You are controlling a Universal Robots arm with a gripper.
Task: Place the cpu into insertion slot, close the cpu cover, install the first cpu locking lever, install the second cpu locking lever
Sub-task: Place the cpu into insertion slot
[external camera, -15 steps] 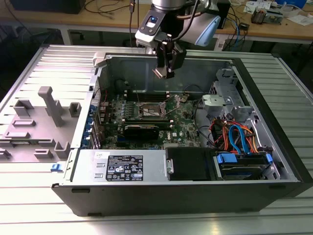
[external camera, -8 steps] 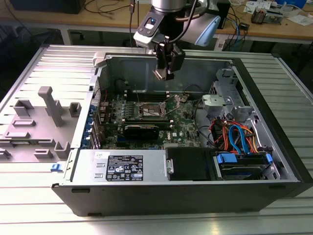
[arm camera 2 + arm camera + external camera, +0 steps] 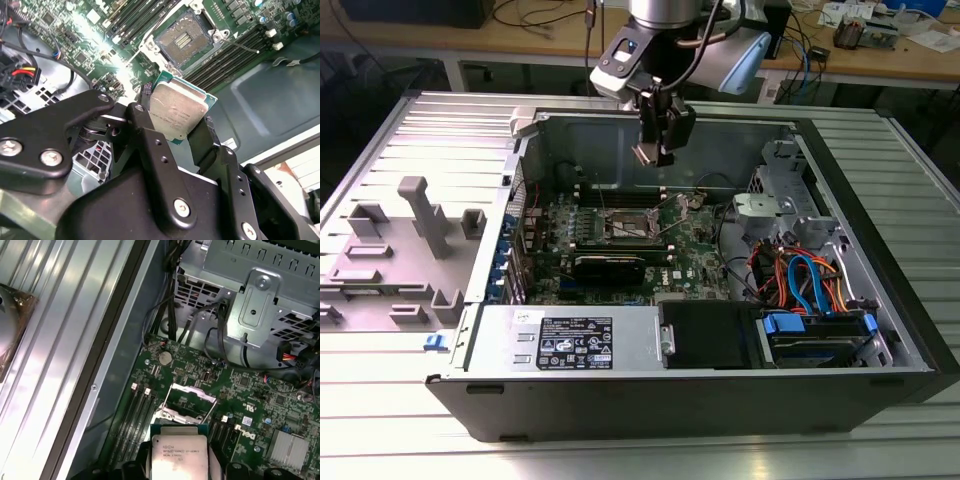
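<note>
Dull silver-grey cpu (image 3: pixel 180 110), flat square with a green edge, is clamped at two opposite edges by the black gripper (image 3: pixel 176 119) jaws. It's above the insertion slot (image 3: pixel 182 40), not touching; dark socket bed bare, silver rim.

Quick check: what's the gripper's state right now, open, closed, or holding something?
Gripper: closed on the cpu, held clear of the insertion slot.

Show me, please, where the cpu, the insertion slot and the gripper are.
cpu (image 3: pixel 177 112): second wrist view, middle of its silver top.
insertion slot (image 3: pixel 183 40): second wrist view, its dark centre.
gripper (image 3: pixel 655 155): exterior view, midway between its fingertips.
</note>
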